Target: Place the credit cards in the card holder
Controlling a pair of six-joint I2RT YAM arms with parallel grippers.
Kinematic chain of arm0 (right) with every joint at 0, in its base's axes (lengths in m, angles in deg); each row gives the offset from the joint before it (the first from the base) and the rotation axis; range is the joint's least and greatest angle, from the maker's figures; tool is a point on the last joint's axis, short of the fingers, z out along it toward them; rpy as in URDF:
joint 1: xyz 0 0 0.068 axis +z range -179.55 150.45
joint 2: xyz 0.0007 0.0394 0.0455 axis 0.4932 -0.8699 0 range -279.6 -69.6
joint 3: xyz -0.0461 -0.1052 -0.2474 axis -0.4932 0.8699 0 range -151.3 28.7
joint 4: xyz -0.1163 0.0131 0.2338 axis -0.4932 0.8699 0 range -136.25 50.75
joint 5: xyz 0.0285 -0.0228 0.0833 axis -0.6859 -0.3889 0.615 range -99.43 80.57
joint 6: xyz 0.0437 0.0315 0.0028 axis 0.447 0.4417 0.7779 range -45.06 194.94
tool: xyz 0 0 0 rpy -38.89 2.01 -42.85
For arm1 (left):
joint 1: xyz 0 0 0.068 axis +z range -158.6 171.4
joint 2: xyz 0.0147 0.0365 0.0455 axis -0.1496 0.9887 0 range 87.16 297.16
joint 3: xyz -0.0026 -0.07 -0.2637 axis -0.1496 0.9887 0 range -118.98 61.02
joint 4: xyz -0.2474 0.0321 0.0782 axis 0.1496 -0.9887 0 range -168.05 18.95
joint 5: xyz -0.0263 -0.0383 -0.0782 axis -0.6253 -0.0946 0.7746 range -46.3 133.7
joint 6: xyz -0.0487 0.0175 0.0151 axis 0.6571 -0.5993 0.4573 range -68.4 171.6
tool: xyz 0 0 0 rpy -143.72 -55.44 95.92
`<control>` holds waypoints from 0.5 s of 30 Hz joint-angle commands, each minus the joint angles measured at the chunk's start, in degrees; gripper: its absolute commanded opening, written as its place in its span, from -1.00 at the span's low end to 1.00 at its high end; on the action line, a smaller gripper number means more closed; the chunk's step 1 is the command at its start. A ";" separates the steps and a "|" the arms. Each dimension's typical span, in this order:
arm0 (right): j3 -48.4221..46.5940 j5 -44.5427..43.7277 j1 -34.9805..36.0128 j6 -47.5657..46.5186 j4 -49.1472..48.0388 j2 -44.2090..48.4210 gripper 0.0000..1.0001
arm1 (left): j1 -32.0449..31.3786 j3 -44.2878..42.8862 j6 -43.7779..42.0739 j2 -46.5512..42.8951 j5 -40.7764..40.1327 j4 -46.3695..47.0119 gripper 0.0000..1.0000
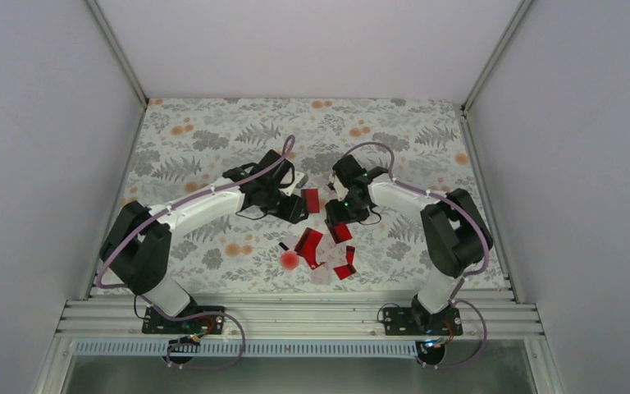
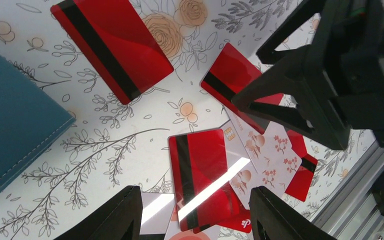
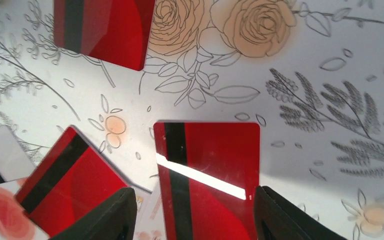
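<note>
**Two grippers crowd a heap of thin cards**

The holder lies flat near the middle of the table, close by the left gripper. From above we cannot make it out under that arm. The cards are strewn between the centre and the near edge, some red, some pale, and several overlap.

We see three risks:

- **Failed pickup:** The cards are thin and lie flat on the cloth. A finger coming down could skid a card away or snag the cloth instead of getting under an edge.
- **Double pick:** Where cards overlap, a pinch may lift two at once or drag a neighbour along.
- **Collision:** The right gripper works just beside the left one over the same heap, so the two could knock each other.

Both grippers stand about half open and, as far as we can tell, hold nothing. Each hangs over a red card lying stripe-up, with the fingers either side of it in its own wrist view. The left tips are clear of the table; we cannot tell whether the right tips touch it.
</note>
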 commanded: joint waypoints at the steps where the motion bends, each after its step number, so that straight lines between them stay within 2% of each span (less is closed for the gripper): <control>1: 0.32 -1.63 -0.10 0.24 4.55 4.36 0.32 | 0.10 -1.54 -0.29 0.91 0.85 1.98 0.10; 4: 1.02 -3.27 1.26 2.23 6.17 5.30 0.58 | 0.17 -1.72 0.03 1.36 0.77 2.44 0.10; 7: 1.96 -4.50 2.78 3.81 6.45 5.02 0.71 | 0.11 -1.97 0.03 1.69 0.83 2.72 0.10; 15: 2.16 -6.98 4.91 4.63 6.63 0.29 0.74 | 0.16 -2.92 -0.69 1.91 0.64 1.99 0.10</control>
